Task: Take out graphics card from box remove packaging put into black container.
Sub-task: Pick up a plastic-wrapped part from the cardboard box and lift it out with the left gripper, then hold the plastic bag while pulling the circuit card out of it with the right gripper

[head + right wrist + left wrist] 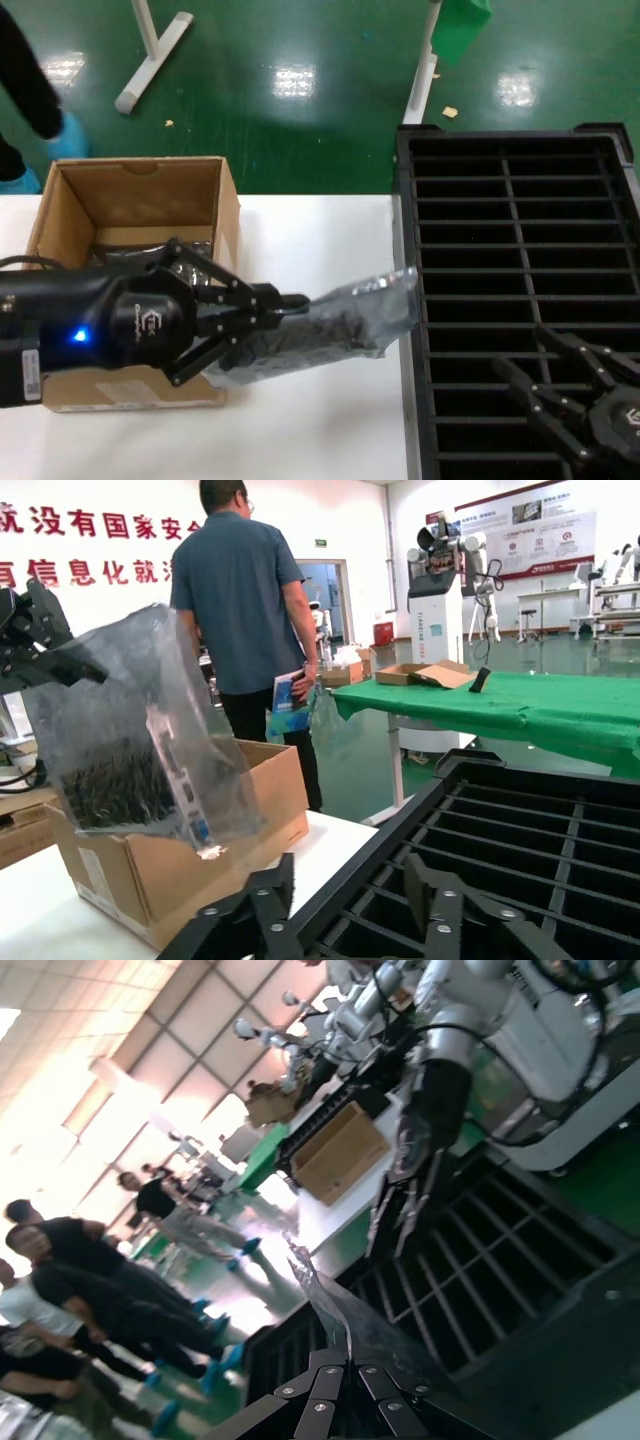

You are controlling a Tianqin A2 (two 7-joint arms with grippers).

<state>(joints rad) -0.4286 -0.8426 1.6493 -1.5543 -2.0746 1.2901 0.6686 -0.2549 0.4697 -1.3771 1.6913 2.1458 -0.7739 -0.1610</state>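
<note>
Head view shows the black container (520, 250) filling the right side, with the right gripper (560, 385) hovering over its near slots, fingers half open and holding nothing. Left of it on the white table (320, 230) stands the box (135, 200). Beside the box, the left gripper (285, 305) is clamped on the packaging (375, 300), the graphics card (320, 335) dark inside, held between box and container.
</note>
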